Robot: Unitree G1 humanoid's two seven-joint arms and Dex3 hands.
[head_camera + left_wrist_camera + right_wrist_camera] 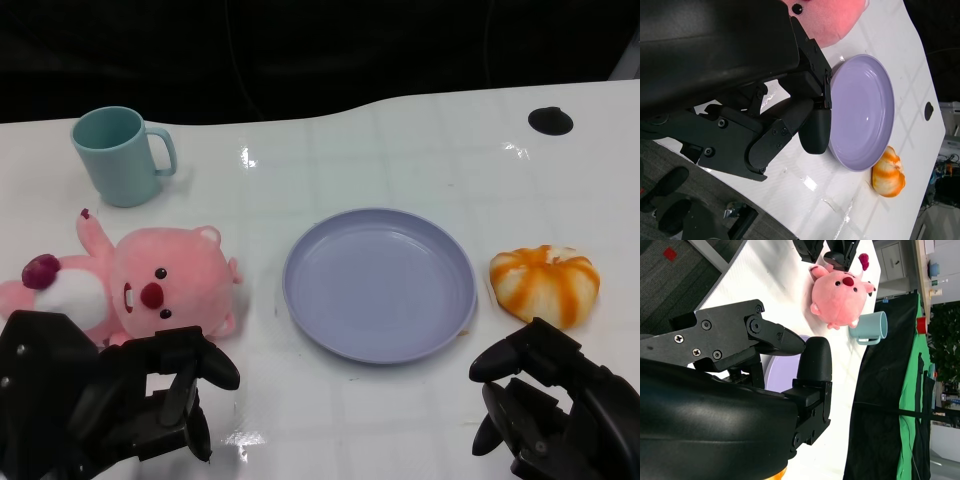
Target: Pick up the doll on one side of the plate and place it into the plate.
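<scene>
Plush pink doll [150, 285] beside round, glossy lavender plate [379, 283]

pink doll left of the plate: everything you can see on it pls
The pink doll is a plush animal with a rounded head, small ears, black eyes, a dark red nose, a white belly and one arm raised. It lies on its back on the white table, apart from the purple plate. The left hand is just short of it; nothing grips it.
</scene>
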